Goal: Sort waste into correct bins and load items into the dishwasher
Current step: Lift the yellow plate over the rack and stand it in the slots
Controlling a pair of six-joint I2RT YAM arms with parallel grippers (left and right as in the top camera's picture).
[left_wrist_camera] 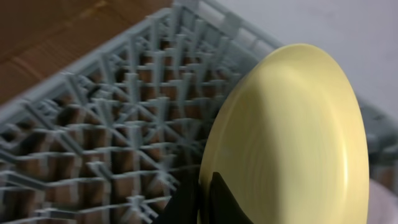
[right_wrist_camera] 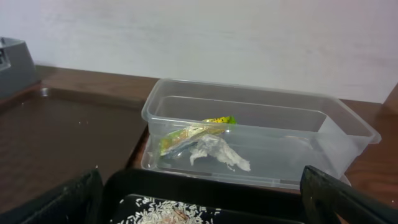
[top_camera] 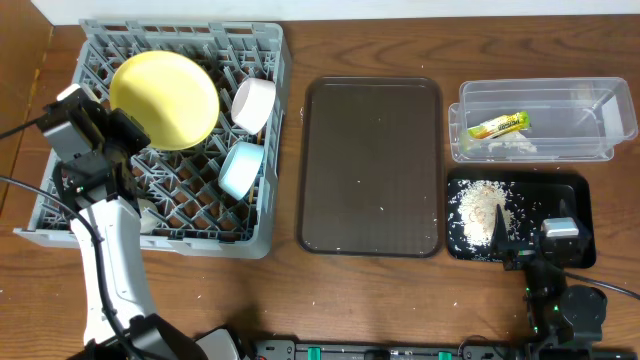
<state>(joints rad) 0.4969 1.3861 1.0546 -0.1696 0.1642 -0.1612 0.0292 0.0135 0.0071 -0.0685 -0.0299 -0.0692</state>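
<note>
Standing tilted in grey rack (top_camera: 150,243), yellow plate (top_camera: 165,98), left fingers (left_wrist_camera: 229,204) grasping it, right fingers (right_wrist_camera: 59,202) released.

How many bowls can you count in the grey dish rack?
2: a white bowl right of the yellow plate, and a light-blue bowl just below it. The plate or left arm might hide more.

1 dark brown serving tray (top_camera: 371,165) on wooden table (top_camera: 400,300).
</note>
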